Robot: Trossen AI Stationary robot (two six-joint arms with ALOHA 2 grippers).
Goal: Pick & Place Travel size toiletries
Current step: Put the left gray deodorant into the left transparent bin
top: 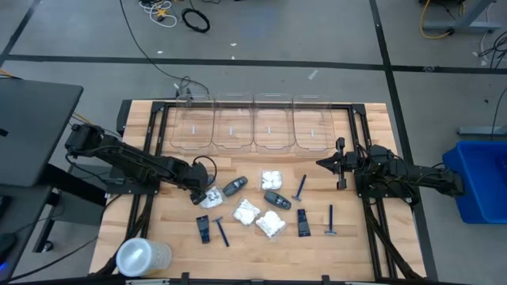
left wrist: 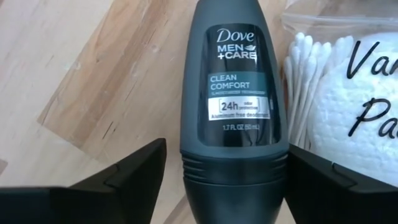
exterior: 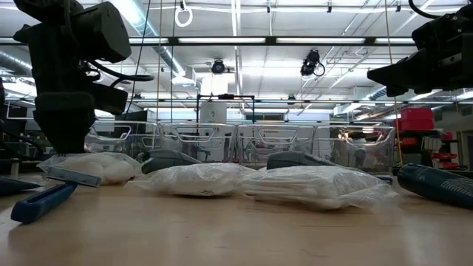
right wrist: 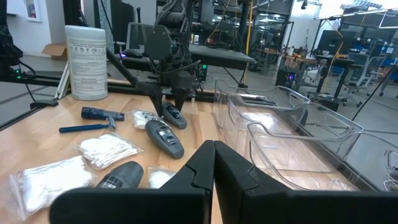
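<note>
two black jointed arms, black cable loops, matte wedge-shaped fingers.

deodorant base cut off, packet cropped

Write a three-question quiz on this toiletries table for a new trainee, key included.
1. True or false: the left gripper straddles a dark roll-on deodorant lying on the table.
2. Which item lies right beside that deodorant? A) a white cotton swab packet B) a blue razor C) a clear bin
3. Fill in: the right gripper waits near the clear bins with its fingers ____.

Key: 1 true; 2 A; 3 shut.
</note>
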